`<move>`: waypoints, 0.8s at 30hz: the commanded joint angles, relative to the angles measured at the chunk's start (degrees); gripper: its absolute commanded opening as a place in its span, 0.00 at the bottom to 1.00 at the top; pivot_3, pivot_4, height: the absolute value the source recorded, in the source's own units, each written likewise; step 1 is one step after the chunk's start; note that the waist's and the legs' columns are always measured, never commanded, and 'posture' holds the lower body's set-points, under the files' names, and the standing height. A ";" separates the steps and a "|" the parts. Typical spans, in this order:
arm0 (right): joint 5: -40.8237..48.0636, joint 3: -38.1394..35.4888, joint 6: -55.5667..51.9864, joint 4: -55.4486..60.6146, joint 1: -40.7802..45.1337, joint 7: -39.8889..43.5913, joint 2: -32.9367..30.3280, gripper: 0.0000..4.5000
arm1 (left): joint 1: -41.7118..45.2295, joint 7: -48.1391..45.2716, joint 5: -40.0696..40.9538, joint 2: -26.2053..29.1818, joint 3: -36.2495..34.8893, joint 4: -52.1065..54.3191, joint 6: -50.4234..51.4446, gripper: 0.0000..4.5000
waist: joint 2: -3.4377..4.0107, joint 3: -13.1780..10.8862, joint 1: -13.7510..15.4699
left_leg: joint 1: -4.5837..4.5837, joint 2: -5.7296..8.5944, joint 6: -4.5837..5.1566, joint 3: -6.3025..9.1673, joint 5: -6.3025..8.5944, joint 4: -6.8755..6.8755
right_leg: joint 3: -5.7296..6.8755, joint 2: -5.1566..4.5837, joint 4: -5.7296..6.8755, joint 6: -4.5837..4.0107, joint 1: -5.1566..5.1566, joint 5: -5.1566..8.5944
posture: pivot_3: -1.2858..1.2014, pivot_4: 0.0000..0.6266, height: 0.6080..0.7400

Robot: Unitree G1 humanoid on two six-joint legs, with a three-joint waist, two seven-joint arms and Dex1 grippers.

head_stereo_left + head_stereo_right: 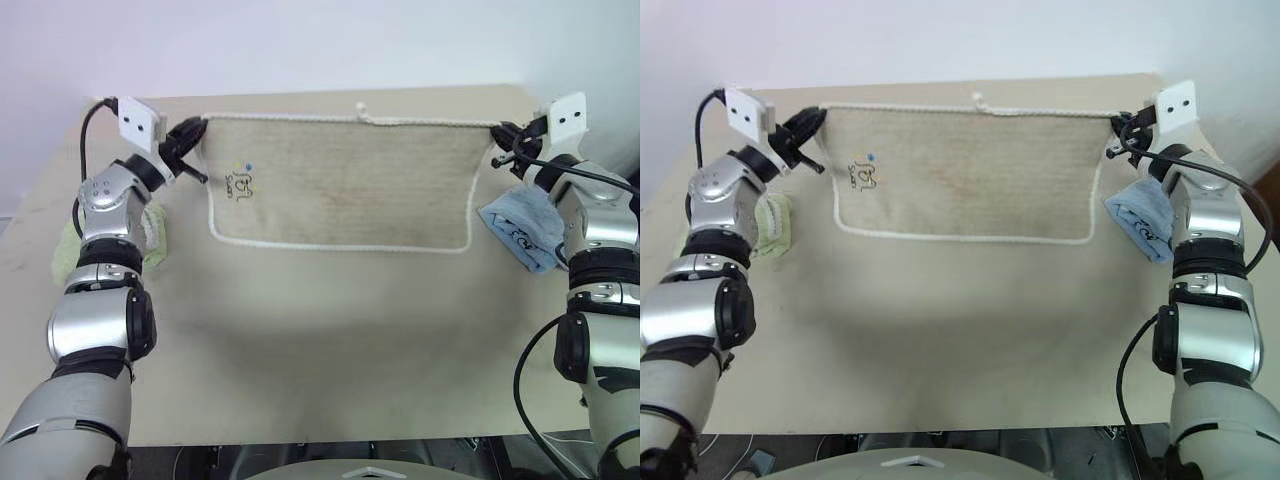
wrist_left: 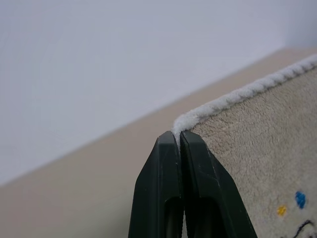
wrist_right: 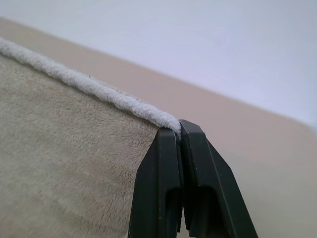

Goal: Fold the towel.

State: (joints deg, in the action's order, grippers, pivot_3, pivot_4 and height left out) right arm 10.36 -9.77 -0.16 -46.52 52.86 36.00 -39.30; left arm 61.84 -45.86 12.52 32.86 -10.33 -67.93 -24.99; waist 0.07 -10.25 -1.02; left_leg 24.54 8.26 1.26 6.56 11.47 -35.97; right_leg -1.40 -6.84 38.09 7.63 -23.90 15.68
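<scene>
Silver forearms frame the near edge of the beige tabletop [image 1: 330, 370], one at each side. Further out, the left pincer [image 1: 192, 128] is clamped shut on one top corner of the tan towel [image 1: 345, 180], and the right pincer [image 1: 503, 135] is clamped shut on the other; both wrist views show black fingers [image 2: 171, 198] pressed together with the white corded edging [image 1: 290, 117] nipped at the tip. Held this way, the towel hangs as a flat sheet above the far half of the tabletop, its top edge pulled nearly straight between the two grips, a small white loop [image 1: 362, 108] at the middle and the printed logo [image 1: 241, 183] near the left corner. Its lower hem appears to rest on the surface. Gripping matching corners probably keeps the cloth spread and square, so one half can be laid over the other. A light-green towel [image 1: 150, 235] lies beside the left forearm and a light-blue towel [image 1: 520, 232] beside the right, both apart from the hanging one.
</scene>
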 commanded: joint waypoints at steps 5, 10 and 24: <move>2.71 -4.97 1.94 -2.45 3.20 -4.32 -1.24 0.01 | 3.27 2.16 0.60 2.18 -3.32 -1.18 -1.39 0.00 | 0.00 0.00 -0.15 | 0.00 0.01 0.01 0.00 0.00 -0.01 | 0.00 0.01 0.01 0.01 0.00 -0.01 | 0.52 0.24 0.91; 6.45 -4.47 -3.41 2.99 -0.67 2.71 -0.81 0.01 | 1.07 -2.68 2.13 2.04 -4.41 -0.08 0.04 0.00 | -0.01 0.00 -0.17 | 0.00 0.00 0.01 0.00 0.00 -0.02 | 0.00 0.01 0.02 0.01 0.01 -0.01 | 0.52 0.24 0.91; 22.89 -5.30 -27.38 34.62 -22.40 29.87 -8.25 0.01 | -16.51 -26.36 13.84 5.68 -8.77 19.63 19.99 0.00 | 0.00 0.00 -0.22 | 0.17 -0.04 0.08 0.03 0.04 -0.22 | 0.01 0.03 0.06 0.00 -0.11 -0.03 | 0.52 0.24 0.91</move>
State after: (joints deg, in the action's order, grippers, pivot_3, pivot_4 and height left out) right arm 30.88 -12.43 -26.55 -14.12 30.42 63.75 -46.36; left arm 46.05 -69.93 23.54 37.13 -17.56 -52.36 -8.40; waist 0.07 -10.25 -1.23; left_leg 24.70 8.20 1.34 6.59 11.51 -36.20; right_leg -1.40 -6.81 38.14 7.63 -24.00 15.65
